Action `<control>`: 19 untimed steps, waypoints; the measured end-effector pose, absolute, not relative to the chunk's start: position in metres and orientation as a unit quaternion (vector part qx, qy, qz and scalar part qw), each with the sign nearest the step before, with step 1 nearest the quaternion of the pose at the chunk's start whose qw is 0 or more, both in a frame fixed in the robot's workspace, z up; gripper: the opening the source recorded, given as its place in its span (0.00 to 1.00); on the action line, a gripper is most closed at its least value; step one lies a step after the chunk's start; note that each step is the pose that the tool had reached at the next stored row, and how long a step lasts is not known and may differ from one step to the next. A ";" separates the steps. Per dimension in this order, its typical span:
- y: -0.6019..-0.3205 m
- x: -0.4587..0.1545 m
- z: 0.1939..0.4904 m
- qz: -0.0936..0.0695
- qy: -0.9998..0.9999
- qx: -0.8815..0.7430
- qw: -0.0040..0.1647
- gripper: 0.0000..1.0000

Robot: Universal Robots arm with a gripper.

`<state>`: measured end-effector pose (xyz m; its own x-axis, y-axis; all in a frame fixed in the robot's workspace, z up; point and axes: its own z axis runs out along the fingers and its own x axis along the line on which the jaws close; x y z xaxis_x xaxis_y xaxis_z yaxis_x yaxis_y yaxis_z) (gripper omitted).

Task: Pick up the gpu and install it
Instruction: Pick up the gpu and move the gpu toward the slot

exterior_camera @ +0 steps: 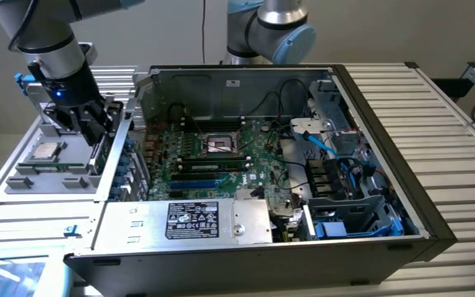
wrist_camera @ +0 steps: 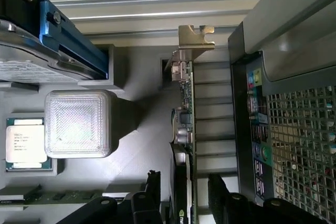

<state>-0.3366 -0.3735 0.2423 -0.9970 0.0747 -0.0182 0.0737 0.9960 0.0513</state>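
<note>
Slatted metal surface (exterior_camera: 460, 124) carries an open computer case (exterior_camera: 190, 93) lying on its side, interior facing up. Inside: green motherboard (exterior_camera: 221, 167) with the bare processor socket (exterior_camera: 219, 145) near its middle; silver power supply (exterior_camera: 196, 219) with a black label along the near wall; drive bays and blue cables towards the exterior view's right. Another grey-and-blue arm joint (exterior_camera: 271, 31) stands behind the case.

Grey parts tray (exterior_camera: 23, 185) sits just beside the case, on the exterior view's left. The robot arm (exterior_camera: 52, 59) reaches down over the tray edge nearest the case.

On the tray, wrist view:
- hard drive (wrist_camera: 26, 61) with a blue rail (wrist_camera: 73, 40)
- pale ribbed square block (wrist_camera: 79, 124)
- processor chip (wrist_camera: 23, 142) in its recess beside the block, also seen from outside (exterior_camera: 46, 150)
- RAM stick (wrist_camera: 52, 195), partly seen

The gpu (wrist_camera: 185, 124) stands on edge in a tray slot, seen edge-on, between the block and the case's rear panel (wrist_camera: 299, 145) of ports and mesh. Its metal end bracket (wrist_camera: 195, 38) is at the end away from the claw. In the exterior view it shows as a dark upright card (exterior_camera: 99, 151) under the arm.

Claw (wrist_camera: 185, 178) spread, one black finger (wrist_camera: 153, 187) on each side of the gpu's edge, a gap showing on both sides; nothing pinched. Exterior view puts the claw (exterior_camera: 89, 124) low over the same slot.
</note>
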 end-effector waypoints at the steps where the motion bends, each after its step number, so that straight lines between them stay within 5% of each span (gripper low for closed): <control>1: -0.374 -0.337 0.242 0.025 0.999 0.037 0.010 0.49; 19: -0.369 -0.339 0.238 0.025 0.999 0.038 0.010 0.49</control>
<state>-0.3389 -0.3689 0.2381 -0.9970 0.0755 -0.0175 0.0745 0.9959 0.0516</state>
